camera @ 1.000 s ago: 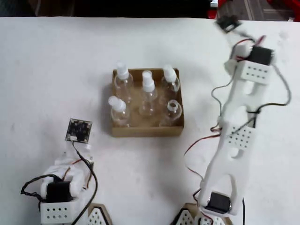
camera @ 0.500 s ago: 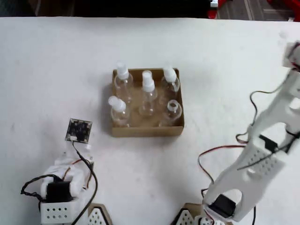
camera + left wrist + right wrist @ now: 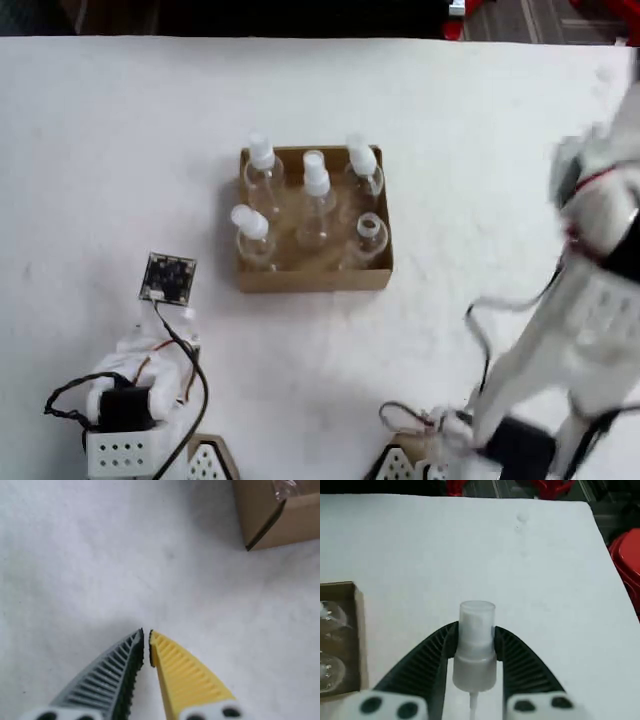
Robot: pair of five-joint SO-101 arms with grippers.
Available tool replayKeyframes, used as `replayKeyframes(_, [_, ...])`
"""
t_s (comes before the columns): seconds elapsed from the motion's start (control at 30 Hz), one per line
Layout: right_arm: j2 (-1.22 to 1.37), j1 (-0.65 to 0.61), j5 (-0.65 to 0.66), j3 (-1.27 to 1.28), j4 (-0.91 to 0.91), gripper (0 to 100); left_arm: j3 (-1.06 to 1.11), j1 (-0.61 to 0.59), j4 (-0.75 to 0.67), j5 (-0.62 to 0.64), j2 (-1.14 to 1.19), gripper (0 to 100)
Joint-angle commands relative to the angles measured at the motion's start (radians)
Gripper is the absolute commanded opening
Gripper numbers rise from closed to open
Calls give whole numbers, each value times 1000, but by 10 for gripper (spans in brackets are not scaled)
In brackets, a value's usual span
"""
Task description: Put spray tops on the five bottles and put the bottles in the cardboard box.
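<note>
The cardboard box point(image 3: 314, 279) sits mid-table with several clear bottles in it. Most wear white spray tops point(image 3: 316, 173); the one at the front right corner point(image 3: 370, 232) has an open neck. My right gripper point(image 3: 474, 632) is shut on a white spray top point(image 3: 475, 647), held above the table to the right of the box point(image 3: 359, 630). The right arm point(image 3: 590, 310) shows blurred at the right edge of the high view. My left gripper point(image 3: 146, 642) is shut and holds nothing, low over the table near the box corner point(image 3: 272, 522); its arm point(image 3: 135, 395) rests at the front left.
The white table point(image 3: 120, 130) has open room at the back and left. Red objects point(image 3: 625, 560) stand off the table's far right edge. Arm bases point(image 3: 400, 465) and cables lie at the front edge.
The right arm has swung from the table's back right toward the front right edge. The left arm and the bottles in the box have stayed put.
</note>
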Motion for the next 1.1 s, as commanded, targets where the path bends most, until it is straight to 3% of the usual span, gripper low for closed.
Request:
replayKeyframes(0.0, [-170,-87,-5,137,-85,15,-2,13,-23,-6,-8,25])
replayKeyframes(0.23, [-420,-182,-3,569,-286,15,-2,13,-23,-6,-8,25])
replayKeyframes(0.6, [-972,-185,-14,1189,-805,16,-2,13,-23,-6,-8,25])
replayKeyframes(1.07, [-1204,-206,-397,1260,-851,17,-2,13,-23,-6,-8,25])
